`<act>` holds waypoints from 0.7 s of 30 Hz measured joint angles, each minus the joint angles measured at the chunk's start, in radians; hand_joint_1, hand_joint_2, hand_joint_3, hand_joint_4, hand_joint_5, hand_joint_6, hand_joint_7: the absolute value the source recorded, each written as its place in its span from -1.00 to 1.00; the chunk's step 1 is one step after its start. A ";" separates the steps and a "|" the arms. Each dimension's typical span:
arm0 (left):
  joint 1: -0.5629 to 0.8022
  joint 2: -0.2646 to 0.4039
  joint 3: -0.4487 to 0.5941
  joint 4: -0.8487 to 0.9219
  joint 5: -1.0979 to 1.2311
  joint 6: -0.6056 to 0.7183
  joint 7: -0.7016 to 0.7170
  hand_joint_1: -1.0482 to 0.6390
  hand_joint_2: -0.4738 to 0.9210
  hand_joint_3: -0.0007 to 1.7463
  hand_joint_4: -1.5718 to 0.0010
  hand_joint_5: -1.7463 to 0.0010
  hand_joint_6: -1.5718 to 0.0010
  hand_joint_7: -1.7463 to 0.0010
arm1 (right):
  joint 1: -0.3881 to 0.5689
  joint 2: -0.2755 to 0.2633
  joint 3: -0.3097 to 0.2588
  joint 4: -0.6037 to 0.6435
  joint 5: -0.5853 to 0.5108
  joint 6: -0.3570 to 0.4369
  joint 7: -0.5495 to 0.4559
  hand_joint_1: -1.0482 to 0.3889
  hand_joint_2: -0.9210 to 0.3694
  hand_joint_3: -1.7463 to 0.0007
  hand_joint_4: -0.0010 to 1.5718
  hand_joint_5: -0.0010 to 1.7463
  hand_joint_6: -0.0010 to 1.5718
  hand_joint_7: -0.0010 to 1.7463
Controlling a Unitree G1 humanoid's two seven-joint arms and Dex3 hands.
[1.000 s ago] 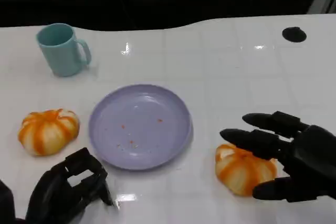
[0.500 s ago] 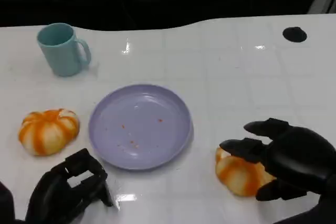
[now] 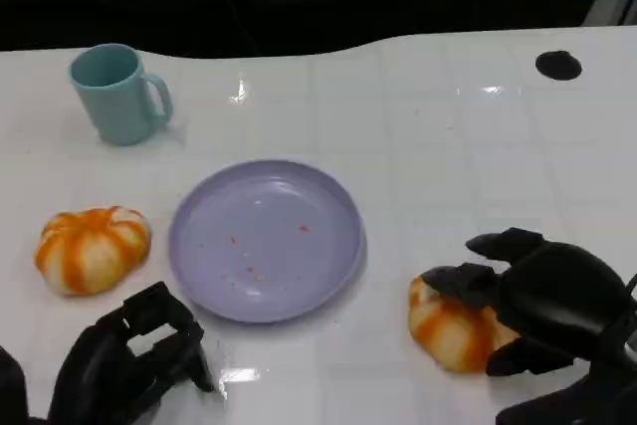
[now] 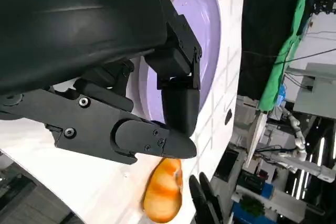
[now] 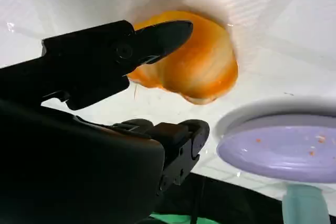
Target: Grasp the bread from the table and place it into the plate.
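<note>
Nearest, left hand [image 3: 124,365] curled shut on nothing at the table's [image 3: 418,126] front edge. Right hand [image 3: 542,301] arched over the right bread [image 3: 460,328], fingers spread around it, grip not certain. Further back, lilac plate [image 3: 266,239] with crumbs, second bread [image 3: 92,248] left of it. Farthest, teal mug [image 3: 117,94]. No readable writing anywhere.

Teal mug [image 3: 117,93] upright on white table [image 3: 418,126] (handle rightward), black spot [image 3: 557,65]
</note>
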 measured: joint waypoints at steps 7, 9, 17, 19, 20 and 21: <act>0.003 0.000 0.001 -0.006 -0.001 0.008 0.000 -0.36 1.00 -0.82 0.02 -0.94 0.11 -0.63 | -0.052 0.004 0.041 0.117 0.007 -0.007 -0.083 -0.22 -1.00 0.88 -0.29 -0.66 -0.17 -0.88; 0.003 0.000 0.002 -0.007 -0.001 0.008 0.000 -0.36 1.00 -0.82 0.02 -0.94 0.11 -0.63 | -0.070 0.012 0.049 0.152 0.017 -0.013 -0.108 -0.14 -1.00 0.84 -0.12 -0.41 0.02 -0.88; 0.006 -0.003 0.001 -0.011 0.000 0.009 0.001 -0.36 1.00 -0.82 0.02 -0.95 0.11 -0.63 | -0.122 0.040 0.079 0.305 0.063 -0.091 -0.292 0.05 -0.79 0.21 0.07 0.95 0.04 0.43; 0.006 -0.003 0.001 -0.012 0.000 0.009 0.001 -0.36 1.00 -0.82 0.02 -0.95 0.11 -0.63 | -0.136 0.043 0.088 0.334 0.062 -0.106 -0.339 0.05 -0.75 0.13 0.08 0.99 -0.08 0.71; 0.006 -0.004 0.001 -0.012 0.000 0.009 0.001 -0.36 1.00 -0.82 0.02 -0.94 0.12 -0.63 | -0.141 0.045 0.094 0.348 0.061 -0.109 -0.360 0.05 -0.74 0.08 0.07 0.99 -0.13 0.81; 0.006 -0.004 0.001 -0.012 0.000 0.009 0.001 -0.36 1.00 -0.82 0.02 -0.94 0.11 -0.63 | -0.144 0.048 0.100 0.359 0.060 -0.112 -0.383 0.04 -0.73 0.06 0.07 1.00 -0.15 0.84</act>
